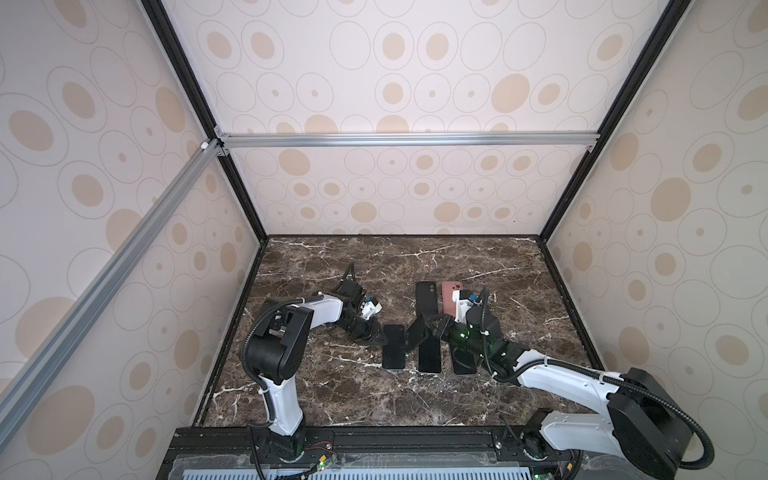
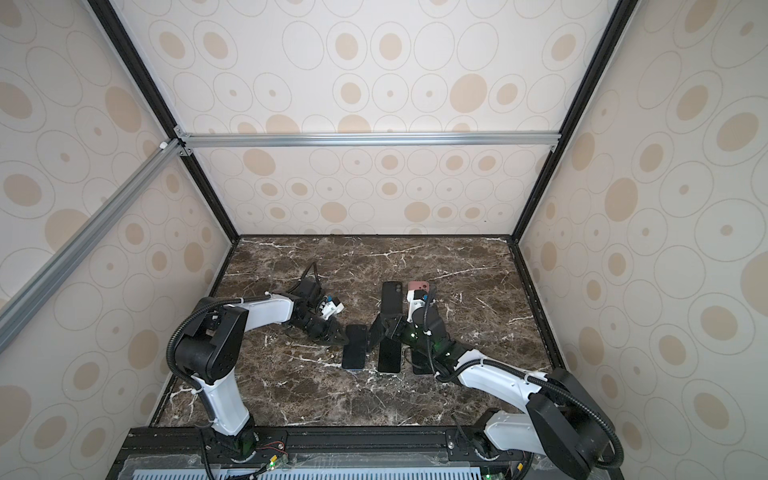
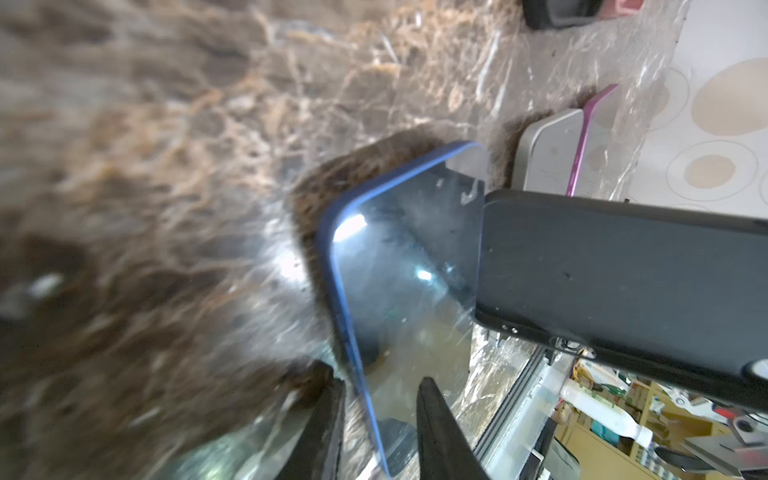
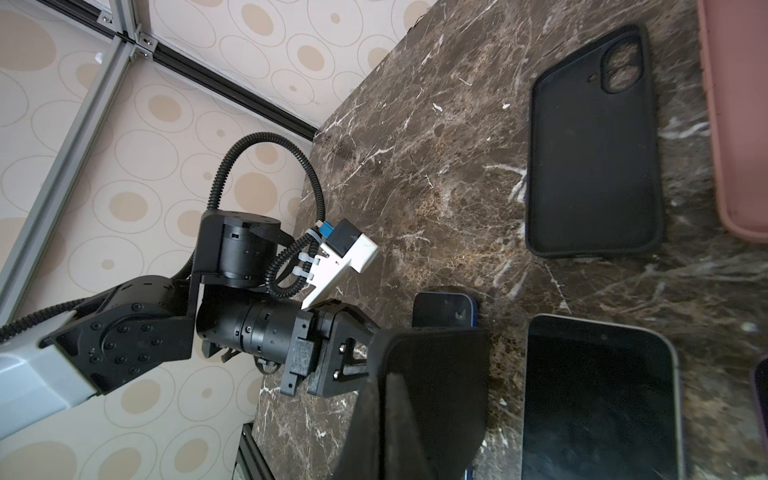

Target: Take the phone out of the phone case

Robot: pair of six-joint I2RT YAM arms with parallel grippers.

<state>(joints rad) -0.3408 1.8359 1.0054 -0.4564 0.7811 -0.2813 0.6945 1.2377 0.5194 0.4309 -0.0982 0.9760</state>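
Marble tabletop (image 1: 332,399) inside a spotty-walled booth. The blue-edged phone (image 1: 393,347) lies flat, leftmost in the near row, with its long axis running near-to-far, and it's already bare. The right gripper (image 1: 430,328) is clamped on the black case (image 1: 417,338), tilted up just right of the phone (looks empty to me). Far row: a spare black case (image 1: 427,297) and a pink case (image 1: 449,297), both empty too. The left gripper (image 3: 376,376) sits at the phone's left side, jaws apart astride its edge, so the left arm's nearer.
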